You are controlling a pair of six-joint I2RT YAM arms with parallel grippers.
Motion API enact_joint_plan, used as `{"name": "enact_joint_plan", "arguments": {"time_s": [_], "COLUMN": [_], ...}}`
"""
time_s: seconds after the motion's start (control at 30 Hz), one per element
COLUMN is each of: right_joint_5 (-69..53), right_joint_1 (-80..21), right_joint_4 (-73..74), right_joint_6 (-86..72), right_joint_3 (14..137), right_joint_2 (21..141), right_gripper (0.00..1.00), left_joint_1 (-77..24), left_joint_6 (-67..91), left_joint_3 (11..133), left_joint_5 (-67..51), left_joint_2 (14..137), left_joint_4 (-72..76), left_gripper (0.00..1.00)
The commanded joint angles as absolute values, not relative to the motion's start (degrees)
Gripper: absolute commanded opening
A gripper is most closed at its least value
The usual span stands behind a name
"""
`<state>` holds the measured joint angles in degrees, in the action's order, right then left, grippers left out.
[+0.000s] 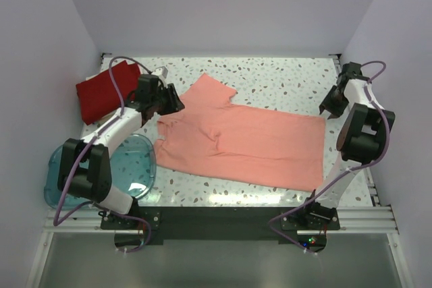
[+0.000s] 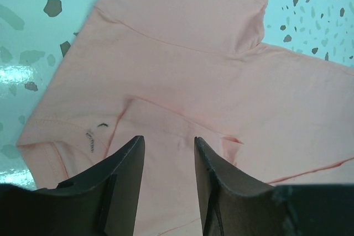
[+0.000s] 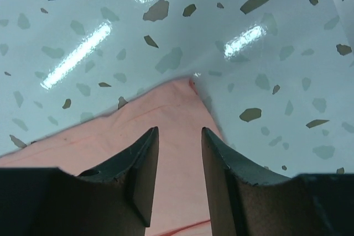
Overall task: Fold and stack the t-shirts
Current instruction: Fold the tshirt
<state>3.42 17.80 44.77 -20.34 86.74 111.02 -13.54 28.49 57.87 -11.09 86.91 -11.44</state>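
The salmon-pink t-shirt (image 1: 243, 145) lies spread flat across the middle of the table, collar end to the left and hem to the right. My left gripper (image 1: 174, 104) hovers over its collar and shoulder area. In the left wrist view its jaws (image 2: 168, 143) stand open above the pink cloth (image 2: 188, 53), holding nothing. My right gripper (image 1: 329, 110) is at the shirt's far right corner. Its jaws (image 3: 180, 132) stand open over that corner (image 3: 166, 109), one to each side, with the cloth lying flat. A folded deep red t-shirt (image 1: 102, 92) sits at the back left.
A translucent blue plastic tub (image 1: 94, 170) stands at the front left, beside the left arm's base. White walls enclose the speckled table (image 1: 283, 79) on the left, back and right. Bare tabletop shows behind the pink shirt and along the front edge.
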Motion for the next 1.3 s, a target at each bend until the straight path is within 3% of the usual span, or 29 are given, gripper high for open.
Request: {"name": "enact_joint_plan", "arguments": {"time_s": [0.0,0.53,0.83,1.27], "right_joint_5": [5.1,7.12,8.35,8.7], "right_joint_1": [18.11,18.19,18.19,18.19], "right_joint_4": [41.92,40.17,40.61,43.24], "right_joint_6": [-19.34,-18.72,-18.72,-18.02], "right_joint_3": [90.35,90.61,89.74,87.19], "right_joint_2": [113.19,120.58,122.17,120.32], "right_gripper": [0.4,0.36,0.09,0.08], "left_joint_1": [-13.71,-13.71,-13.71,-13.71], "left_joint_6": [27.25,27.33,22.77,14.16], "left_joint_3": [60.73,66.62,74.78,98.07], "left_joint_5": [-11.43,-11.43,-11.08,-12.13], "left_joint_2": [88.06,94.57,104.31,129.53], "left_joint_4": [-8.26,-9.05,-3.87,2.81], "left_gripper": [0.46,0.46,0.46,0.49]}}
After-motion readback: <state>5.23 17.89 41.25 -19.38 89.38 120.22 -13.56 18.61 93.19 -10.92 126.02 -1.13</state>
